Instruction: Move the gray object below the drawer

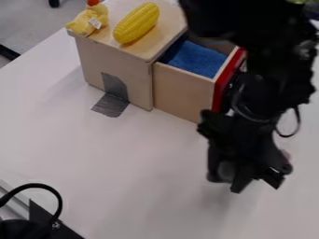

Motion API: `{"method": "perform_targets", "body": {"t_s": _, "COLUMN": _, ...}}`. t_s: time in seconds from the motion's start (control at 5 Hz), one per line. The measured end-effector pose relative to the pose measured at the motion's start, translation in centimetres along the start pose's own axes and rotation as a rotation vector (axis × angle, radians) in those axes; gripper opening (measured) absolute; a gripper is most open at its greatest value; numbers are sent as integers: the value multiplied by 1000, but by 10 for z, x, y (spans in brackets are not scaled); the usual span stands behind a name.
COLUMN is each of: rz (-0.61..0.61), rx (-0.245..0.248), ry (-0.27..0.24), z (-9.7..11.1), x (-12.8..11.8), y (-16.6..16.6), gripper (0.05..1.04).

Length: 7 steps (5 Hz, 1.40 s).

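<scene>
Gray object at the gripper, grasp uncertain

The main risk is a poor hold. A dull gray shape (226, 171), probably the gray object, shows at the lower left side of the black gripper (256, 180), partly hidden by it. If it is only pinched at an edge, it could slip or tip over as the arm travels, and land short of the spot below the drawer (183, 91).

The pulled-out drawer is the second hazard. Its red front (226, 79) juts out beside the arm (255, 93), so a sideways sweep taken too close could knock it, pushing the drawer in or shifting the wooden cabinet (140, 77). A hard jolt might then roll the yellow corn (136, 23) or topple the plush chick (88, 21) from the top.

The gripper hangs low over the white table (143, 163), in front of the drawer and apart from it. Whether it is open or clenched on the gray shape, I cannot tell; the dark parts blend together there.
</scene>
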State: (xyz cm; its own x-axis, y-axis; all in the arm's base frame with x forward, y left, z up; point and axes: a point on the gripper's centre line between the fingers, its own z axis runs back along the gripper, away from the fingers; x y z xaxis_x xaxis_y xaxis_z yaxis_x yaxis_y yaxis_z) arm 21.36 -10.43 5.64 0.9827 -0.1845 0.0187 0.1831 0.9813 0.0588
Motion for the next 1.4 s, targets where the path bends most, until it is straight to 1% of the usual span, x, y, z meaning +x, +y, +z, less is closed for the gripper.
{"method": "perform_targets", "body": {"t_s": 0.2, "rz": 91, "rx": 23, "ry": -1, "z": -8, "x": -20, "y": 36, "gripper": 448}}
{"method": "perform_targets", "body": {"t_s": 0.4, "rz": 143, "rx": 10, "ry": -14, "z": -13, "x": -25, "y": 64, "gripper": 448}}
{"method": "perform_targets", "body": {"t_s": 0.6, "rz": 154, "rx": 23, "ry": -51, "z": -20, "x": -22, "y": 101, "gripper": 448}}
{"method": "perform_targets", "body": {"t_s": 0.8, "rz": 109, "rx": 50, "ry": -32, "z": -37, "x": -23, "y": 121, "gripper": 448}}
{"method": "perform_targets", "body": {"t_s": 1.0, "rz": 102, "rx": 53, "ry": -25, "z": -50, "x": -33, "y": 137, "gripper": 448}}
{"method": "perform_targets", "body": {"t_s": 1.2, "rz": 150, "rx": 30, "ry": -13, "z": -58, "x": -45, "y": 142, "gripper": 514}}
{"method": "perform_targets", "body": {"t_s": 1.4, "rz": 161, "rx": 7, "ry": -15, "z": -58, "x": -47, "y": 142, "gripper": 845}}
